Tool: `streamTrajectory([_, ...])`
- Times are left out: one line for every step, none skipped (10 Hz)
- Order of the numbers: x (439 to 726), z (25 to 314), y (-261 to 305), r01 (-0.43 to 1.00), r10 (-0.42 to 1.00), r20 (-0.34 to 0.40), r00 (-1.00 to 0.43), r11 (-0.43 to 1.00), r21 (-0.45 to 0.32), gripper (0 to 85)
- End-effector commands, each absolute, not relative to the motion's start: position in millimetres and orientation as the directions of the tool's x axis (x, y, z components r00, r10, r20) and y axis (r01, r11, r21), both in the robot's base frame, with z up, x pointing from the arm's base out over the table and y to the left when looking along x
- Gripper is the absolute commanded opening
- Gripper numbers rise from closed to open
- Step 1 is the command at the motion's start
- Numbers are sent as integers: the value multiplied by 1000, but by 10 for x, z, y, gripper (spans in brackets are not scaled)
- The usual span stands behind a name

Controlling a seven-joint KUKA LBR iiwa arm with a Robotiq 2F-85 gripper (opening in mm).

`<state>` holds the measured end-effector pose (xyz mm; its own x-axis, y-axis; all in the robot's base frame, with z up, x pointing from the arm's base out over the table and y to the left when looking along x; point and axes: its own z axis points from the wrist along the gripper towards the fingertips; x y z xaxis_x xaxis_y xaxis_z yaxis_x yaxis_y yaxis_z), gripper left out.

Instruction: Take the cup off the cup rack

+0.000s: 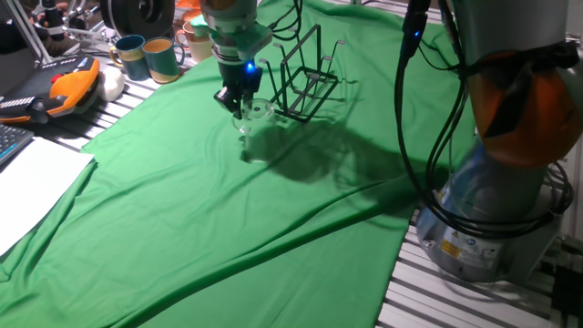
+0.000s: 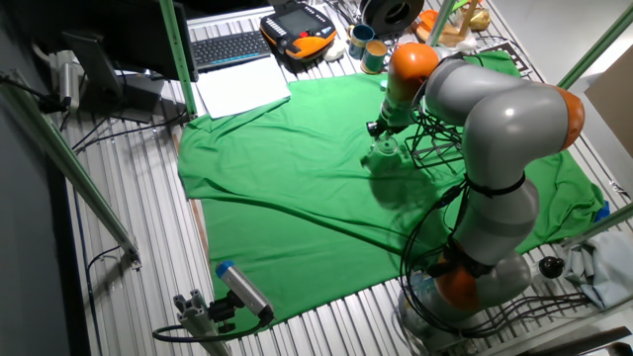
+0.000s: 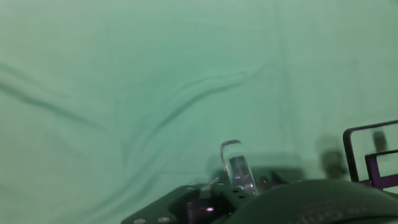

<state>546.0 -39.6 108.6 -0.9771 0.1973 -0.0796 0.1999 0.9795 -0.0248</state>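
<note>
Nearest the hand camera, the gripper (image 1: 242, 105) is letting go of the rim of the cup (image 1: 255, 116), resting on the green cloth (image 1: 182, 228) just left of the cup rack (image 1: 305, 73). The cup appears clear of the prongs; it is already set down.

Arm's bent over the green cloth (image 2: 287, 188), gripper (image 2: 380, 132) down right over the cup (image 2: 385, 151) (barely visible, it's see-through), just beside the black cup rack (image 2: 436, 141). Keyboard (image 2: 229, 47) and paper (image 2: 243, 89) sit beyond the cloth.
</note>
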Motion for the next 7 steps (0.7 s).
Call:
streamTrajectory([5467, 1100, -396, 196, 192, -84, -978, 980, -42, 510])
streamTrajectory([5497, 1179, -390, 193, 189, -71, -979, 980, -50, 510])
streamTrajectory([5540, 1315, -390, 187, 185, -43, -982, 981, -51, 510])
streamTrajectory([5552, 1449, -391, 176, 175, -35, -984, 983, -51, 510])
streamTrajectory([5532, 1524, -385, 166, 164, -41, -986, 985, -54, 510])
streamTrajectory([5516, 1607, -387, 158, 155, -46, -987, 984, -79, 510])
streamTrajectory([5514, 1622, -387, 152, 150, -40, -988, 985, -82, 510])
